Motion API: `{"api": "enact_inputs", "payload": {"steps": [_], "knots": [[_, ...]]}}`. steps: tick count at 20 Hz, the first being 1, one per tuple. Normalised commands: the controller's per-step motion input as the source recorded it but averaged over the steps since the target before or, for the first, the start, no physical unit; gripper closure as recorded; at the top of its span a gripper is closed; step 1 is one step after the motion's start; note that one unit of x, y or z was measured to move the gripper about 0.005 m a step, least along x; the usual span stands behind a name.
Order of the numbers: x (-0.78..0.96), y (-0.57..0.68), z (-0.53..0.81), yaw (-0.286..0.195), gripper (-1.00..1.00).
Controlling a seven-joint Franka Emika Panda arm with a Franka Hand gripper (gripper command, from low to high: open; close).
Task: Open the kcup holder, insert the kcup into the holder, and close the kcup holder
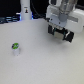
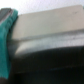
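The kcup, a small white pod with a green top, stood upright on the pale table, at the exterior view's left and well apart from the arm. To the right of the kcup and farther back, the gripper hung from the white arm above the table, its dark fingers pointing down with a visible gap between them, holding nothing. The wrist view was blurred: a pale surface above a dark band, with a teal shape along one edge, too unclear to name.
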Motion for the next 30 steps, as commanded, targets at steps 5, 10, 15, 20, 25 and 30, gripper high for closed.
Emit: {"api": "enact_inputs", "payload": {"steps": [5,10,15,20,25,30], "knots": [[0.93,-0.33,0.24,-0.085,1.0],[0.92,-0.33,0.24,-0.086,1.0],[0.73,-0.16,0.25,-0.077,1.0],[0.3,-0.06,0.22,-0.072,-1.0],[0.21,-0.16,0.28,-0.082,-1.0],[0.04,-0.47,0.34,-0.173,-1.0]]}}
